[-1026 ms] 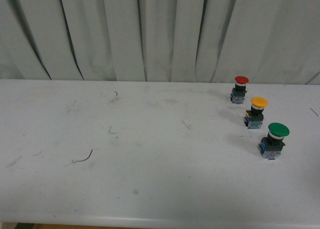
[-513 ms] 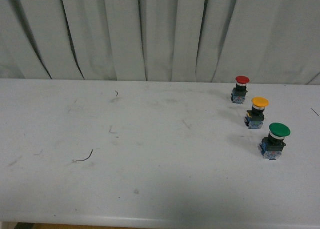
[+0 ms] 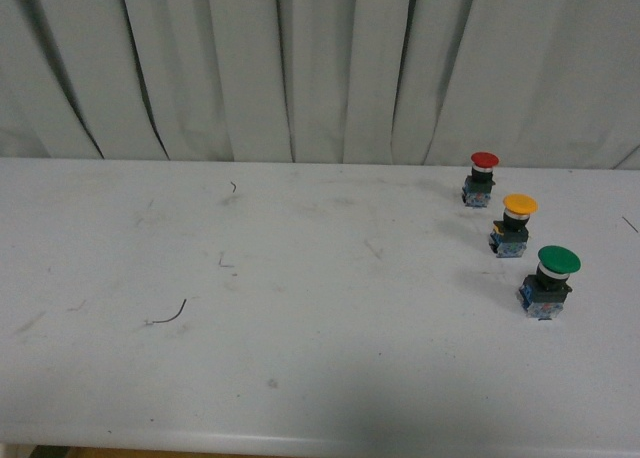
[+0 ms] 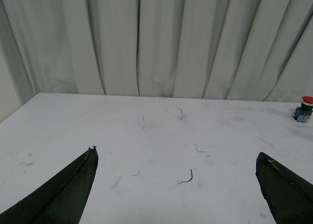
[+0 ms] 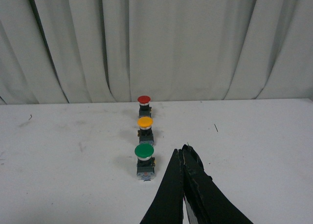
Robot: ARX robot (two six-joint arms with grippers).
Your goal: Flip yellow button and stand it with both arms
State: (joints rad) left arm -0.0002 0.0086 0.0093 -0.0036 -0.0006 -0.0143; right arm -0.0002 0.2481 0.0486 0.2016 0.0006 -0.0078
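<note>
The yellow button (image 5: 145, 122) stands upright ahead-left of the closed right gripper (image 5: 183, 153), the nearer arm; left gripper (image 4: 176, 158) gapes.

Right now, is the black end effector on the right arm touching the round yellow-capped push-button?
Apart. The right wrist view shows the shut right end effector beside the green-capped button, which stands before the yellow-capped push-button.

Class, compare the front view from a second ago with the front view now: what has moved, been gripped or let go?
Nothing has visibly changed. The red button, yellow button and green button stand in the same row on the table, caps up, and no arm has entered the front view.
</note>
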